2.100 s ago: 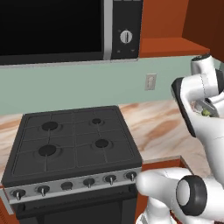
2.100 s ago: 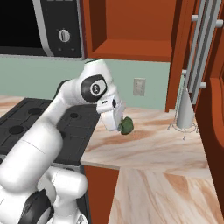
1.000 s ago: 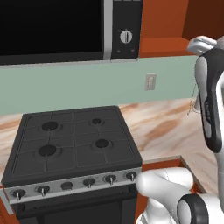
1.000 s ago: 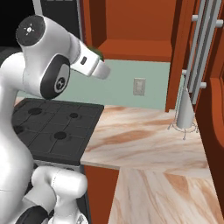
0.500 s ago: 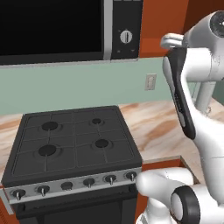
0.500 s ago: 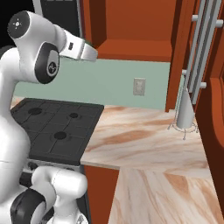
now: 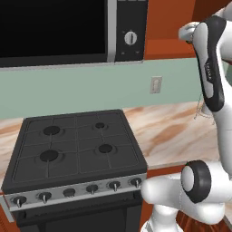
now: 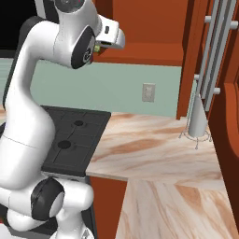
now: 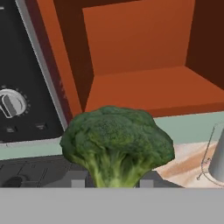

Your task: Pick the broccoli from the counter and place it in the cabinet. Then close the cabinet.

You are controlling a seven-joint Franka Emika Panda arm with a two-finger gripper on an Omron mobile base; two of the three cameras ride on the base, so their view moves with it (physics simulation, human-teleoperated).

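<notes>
The broccoli (image 9: 116, 140), dark green with a pale stalk, sits right in front of the hand camera, and my gripper (image 9: 113, 181) is shut on its stalk. Behind it in the hand view opens the orange-red cabinet (image 9: 148, 89), with a flat, bare shelf floor. In the right base view the gripper (image 8: 112, 39) is raised to the level of the cabinet (image 8: 144, 28), just left of its opening, and a sliver of green broccoli (image 8: 97, 47) shows under the hand. The marbled beige counter (image 8: 154, 149) lies well below.
A black four-burner stove (image 7: 77, 145) stands left of the counter, with a microwave (image 7: 68, 27) above it beside the cabinet. A grey metal stand (image 8: 198, 123) rests at the back right of the counter. A dark brown-red panel (image 8: 190, 56) rises right of the opening.
The arm has lifted from counter height to cabinet height with the broccoli in the gripper, and the hand now points toward the cabinet opening.
</notes>
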